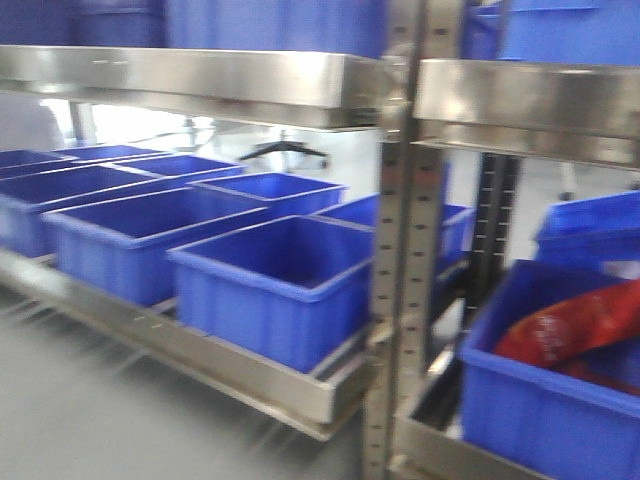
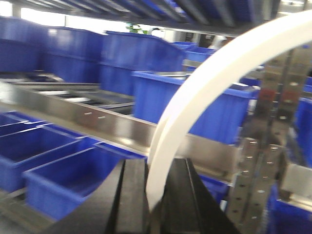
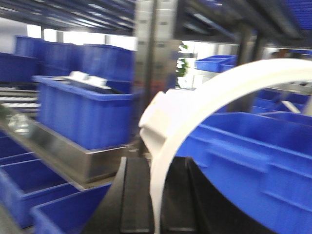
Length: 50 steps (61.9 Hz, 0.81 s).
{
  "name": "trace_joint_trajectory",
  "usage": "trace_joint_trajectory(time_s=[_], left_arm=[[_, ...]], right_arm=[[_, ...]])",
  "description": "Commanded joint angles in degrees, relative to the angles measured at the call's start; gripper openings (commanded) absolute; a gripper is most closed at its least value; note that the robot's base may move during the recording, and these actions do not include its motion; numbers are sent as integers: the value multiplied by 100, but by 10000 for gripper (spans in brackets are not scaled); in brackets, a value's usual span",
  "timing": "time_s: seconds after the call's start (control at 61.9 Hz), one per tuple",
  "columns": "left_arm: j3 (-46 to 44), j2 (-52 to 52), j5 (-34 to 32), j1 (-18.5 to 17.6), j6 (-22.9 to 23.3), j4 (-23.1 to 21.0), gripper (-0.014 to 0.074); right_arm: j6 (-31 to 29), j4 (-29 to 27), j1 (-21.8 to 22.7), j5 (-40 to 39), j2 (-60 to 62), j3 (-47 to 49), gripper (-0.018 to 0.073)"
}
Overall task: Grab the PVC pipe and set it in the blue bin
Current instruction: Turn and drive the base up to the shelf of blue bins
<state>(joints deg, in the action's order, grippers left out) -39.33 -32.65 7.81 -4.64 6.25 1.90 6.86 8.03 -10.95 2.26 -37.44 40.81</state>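
Our left tool [image 2: 153, 170] and right tool [image 3: 156, 168] are both empty, held in the air short of the blue bin [image 1: 250, 320].

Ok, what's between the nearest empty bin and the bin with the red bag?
A perforated steel upright of the rack stands between the empty bin and the right-hand bin holding the red bag, seen in the front-facing view.
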Motion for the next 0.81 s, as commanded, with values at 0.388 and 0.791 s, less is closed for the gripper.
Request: trace_joint_trajectory(time_s=[0.388, 0.791], left_arm=[[-13, 32, -112, -8, 50, 5, -111], [-13, 32, -112, -8, 50, 5, -111]], right_arm=[[-22, 43, -13, -141, 6, -20, -159], [-22, 43, -13, -141, 6, -20, -159]])
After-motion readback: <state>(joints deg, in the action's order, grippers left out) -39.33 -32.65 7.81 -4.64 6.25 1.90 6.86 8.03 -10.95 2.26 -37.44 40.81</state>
